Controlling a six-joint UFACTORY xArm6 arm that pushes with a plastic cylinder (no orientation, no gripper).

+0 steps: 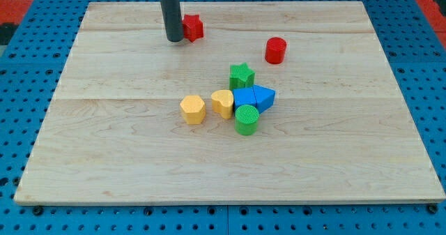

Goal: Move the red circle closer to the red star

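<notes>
My tip [174, 40] touches the red star [193, 27], no pincer visible; the red circle [276, 50], well right of the star, remains unmoved

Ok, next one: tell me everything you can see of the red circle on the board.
The red circle is a short upright cylinder, plain red, with a flat round top a shade lighter than its side. It stands alone on the wooden board in the upper right part of the view, touching nothing. The red star lies to its left and slightly higher; my tip is beside that star, far from the circle. The green star is the nearest block, below and left.
</notes>
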